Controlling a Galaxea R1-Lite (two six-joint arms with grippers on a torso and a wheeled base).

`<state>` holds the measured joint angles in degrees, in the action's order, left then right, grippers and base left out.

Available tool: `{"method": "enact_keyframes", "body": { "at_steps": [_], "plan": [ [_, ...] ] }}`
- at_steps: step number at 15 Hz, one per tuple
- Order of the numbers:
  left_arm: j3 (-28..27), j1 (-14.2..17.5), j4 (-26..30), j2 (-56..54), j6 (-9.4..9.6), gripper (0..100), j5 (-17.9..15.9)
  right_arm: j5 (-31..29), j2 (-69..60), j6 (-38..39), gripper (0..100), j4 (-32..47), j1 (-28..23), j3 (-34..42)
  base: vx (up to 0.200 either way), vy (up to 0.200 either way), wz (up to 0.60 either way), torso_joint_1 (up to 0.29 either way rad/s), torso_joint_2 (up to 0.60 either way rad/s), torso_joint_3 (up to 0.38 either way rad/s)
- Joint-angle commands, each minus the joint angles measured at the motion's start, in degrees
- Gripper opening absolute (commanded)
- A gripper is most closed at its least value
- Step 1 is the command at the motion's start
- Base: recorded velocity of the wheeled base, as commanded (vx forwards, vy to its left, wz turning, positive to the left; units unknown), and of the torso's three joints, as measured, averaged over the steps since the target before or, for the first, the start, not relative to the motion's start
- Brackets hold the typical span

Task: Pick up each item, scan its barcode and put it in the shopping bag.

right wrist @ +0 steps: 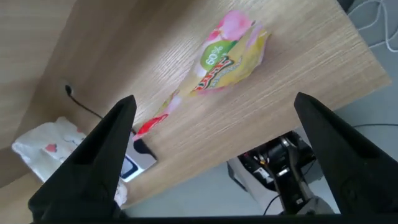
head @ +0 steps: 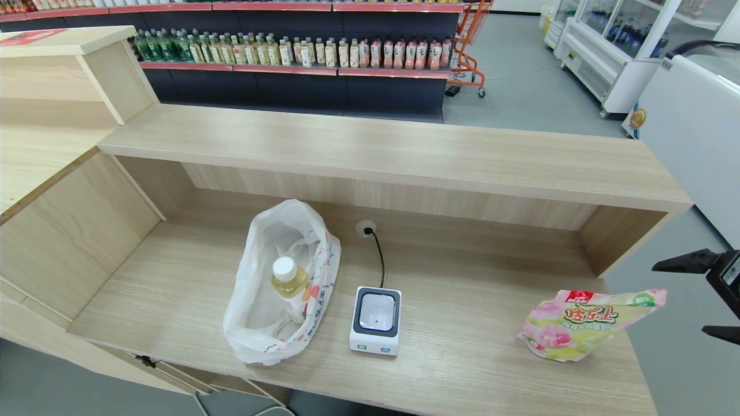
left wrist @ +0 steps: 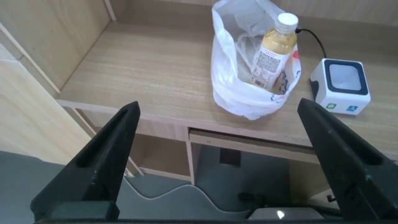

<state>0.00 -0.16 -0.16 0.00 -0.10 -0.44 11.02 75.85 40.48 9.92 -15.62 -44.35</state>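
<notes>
pink, yellow and green pouch [head: 584, 323] lies flat; right pincer [head: 681, 299] and left pincer [left wrist: 219, 107] both spread.

Bottle [head: 287, 277] in bag [head: 241, 300], scanner [head: 376, 319] right of it, pouch [head: 584, 323] farther right.

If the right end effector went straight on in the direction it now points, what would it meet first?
Most likely the pink and yellow snack pouch on the counter: the open right end effector points at it from the counter's right end, nothing between. Depth is unclear; it might pass above.
</notes>
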Motion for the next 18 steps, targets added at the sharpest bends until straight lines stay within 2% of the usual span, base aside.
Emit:
{"method": "enact_keyframes", "body": {
  "at_steps": [1,3,7,8,9,10,16,17,18],
  "plan": [
    [0.0,-0.02,-0.02,0.09,0.01,100,0.0,-2.76,6.77,0.74,100,-0.87,0.94,0.14,0.0,0.0,0.0,0.0,0.0,0.0],
    [0.0,-0.02,-0.02,0.09,0.01,100,0.0,-3.55,11.43,0.74,100,-2.54,2.08,0.14,0.0,0.0,0.0,0.0,0.0,0.0],
    [0.0,-0.02,-0.02,0.09,0.01,100,0.0,-8.47,22.32,0.65,100,-10.71,8.41,1.02,0.0,0.0,0.0,0.0,0.0,0.0],
    [0.0,-0.02,-0.02,0.09,0.01,100,0.0,-8.47,22.32,0.65,100,-10.71,8.41,1.02,0.0,0.0,0.0,0.0,0.0,0.0],
    [0.0,-0.02,-0.02,0.09,0.01,100,0.0,-9.97,26.54,-0.32,100,-15.55,12.01,4.18,0.0,0.0,0.0,0.0,0.0,0.0],
    [0.0,-0.02,-0.02,0.09,0.01,100,0.0,-10.49,28.21,-0.23,100,-18.27,13.24,5.24,0.0,0.0,0.0,0.0,0.0,0.0],
    [0.0,-0.02,-0.02,0.09,0.01,100,0.0,-11.72,34.8,-4.54,100,-30.14,15.44,4.45,0.0,0.0,0.0,0.0,0.0,0.0],
    [0.0,-0.02,-0.02,0.09,0.01,100,0.0,-11.64,35.16,-4.54,0,-32.16,15.53,4.53,0.0,0.0,0.0,0.0,0.0,0.0],
    [0.0,-0.02,-0.02,0.09,0.01,100,0.0,-11.72,35.86,-6.3,0,-32.86,15.53,4.53,0.0,0.0,0.0,0.0,0.0,0.0]
  ]
}}
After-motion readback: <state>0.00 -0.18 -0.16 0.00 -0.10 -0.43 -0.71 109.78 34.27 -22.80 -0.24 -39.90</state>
